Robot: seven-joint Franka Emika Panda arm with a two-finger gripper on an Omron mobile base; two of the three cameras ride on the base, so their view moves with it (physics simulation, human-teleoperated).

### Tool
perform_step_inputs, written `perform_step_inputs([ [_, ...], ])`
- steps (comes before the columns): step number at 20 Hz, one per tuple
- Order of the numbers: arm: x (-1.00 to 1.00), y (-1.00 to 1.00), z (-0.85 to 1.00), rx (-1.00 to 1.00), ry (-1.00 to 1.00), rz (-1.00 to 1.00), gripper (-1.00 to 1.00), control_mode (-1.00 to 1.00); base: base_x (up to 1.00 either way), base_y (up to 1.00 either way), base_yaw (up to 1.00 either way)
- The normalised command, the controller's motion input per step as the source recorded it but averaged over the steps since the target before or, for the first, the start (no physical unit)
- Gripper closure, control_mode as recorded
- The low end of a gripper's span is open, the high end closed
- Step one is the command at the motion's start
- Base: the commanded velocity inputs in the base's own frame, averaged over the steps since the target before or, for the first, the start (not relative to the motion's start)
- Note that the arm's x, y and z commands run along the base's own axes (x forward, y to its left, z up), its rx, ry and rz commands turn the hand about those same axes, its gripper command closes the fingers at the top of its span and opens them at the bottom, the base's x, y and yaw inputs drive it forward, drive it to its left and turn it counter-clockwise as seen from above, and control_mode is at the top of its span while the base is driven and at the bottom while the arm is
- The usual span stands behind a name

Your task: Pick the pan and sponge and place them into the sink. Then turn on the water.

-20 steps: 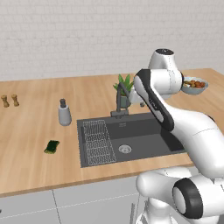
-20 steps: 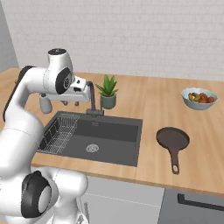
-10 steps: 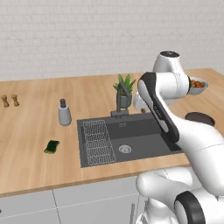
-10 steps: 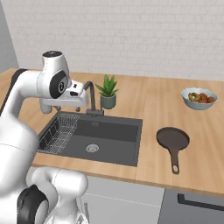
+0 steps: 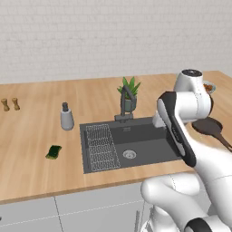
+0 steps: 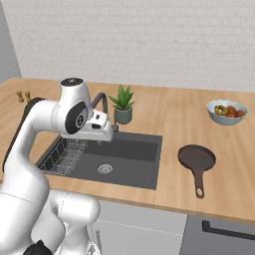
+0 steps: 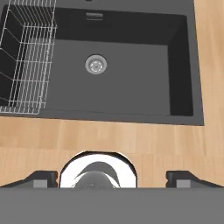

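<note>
The dark brown pan (image 6: 196, 158) lies on the counter right of the sink (image 6: 129, 149), its handle toward the front edge; in the left base view the pan (image 5: 209, 127) is partly behind my arm. The green sponge (image 5: 54, 152) rests on the counter left of the sink (image 5: 149, 140). My gripper (image 7: 112, 178) hangs above the sink (image 7: 131, 83), looking down on the drain (image 7: 96, 64) and wire rack (image 7: 26, 65). Its fingertips (image 7: 42, 177) stand wide apart, open, holding nothing. No water runs from the faucet (image 5: 126, 97).
A potted plant (image 6: 122, 103) stands behind the sink beside the faucet. A bowl of food (image 6: 226, 111) sits at the back right. A grey soap dispenser (image 5: 67, 117) and two small shakers (image 5: 10, 104) stand on the left counter.
The arm has swung to the right and the hand has come down from beside the faucet to over the sink. The pan, once hidden in the left base view, now shows. Pan and sponge have not moved.
</note>
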Motion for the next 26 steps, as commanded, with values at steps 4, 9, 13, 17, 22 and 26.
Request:
perform_step_inputs([
  [4, 0.0, -0.68, -0.36, 0.0, 0.0, -0.03, -1.0, -1.0, 0.0, 0.0, 0.0],
  [9, 0.16, -0.68, -0.39, 0.0, 0.01, -0.02, -1.0, -1.0, 0.0, 0.0, 0.0],
  [13, 0.32, -0.78, -0.39, 0.0, 0.0, 0.0, -1.0, -1.0, 0.0, 0.0, 0.0],
  [17, 0.29, -0.88, -0.44, 0.0, 0.01, 0.0, -1.0, -1.0, 0.0, 0.0, 0.0],
  [22, 0.18, -0.94, -0.36, 0.0, 0.0, 0.0, -1.0, -1.0, 0.0, 0.0, 0.0],
  [26, 0.2, -0.88, -0.28, 0.0, 0.0, 0.0, -1.0, -1.0, 0.0, 0.0, 0.0],
])
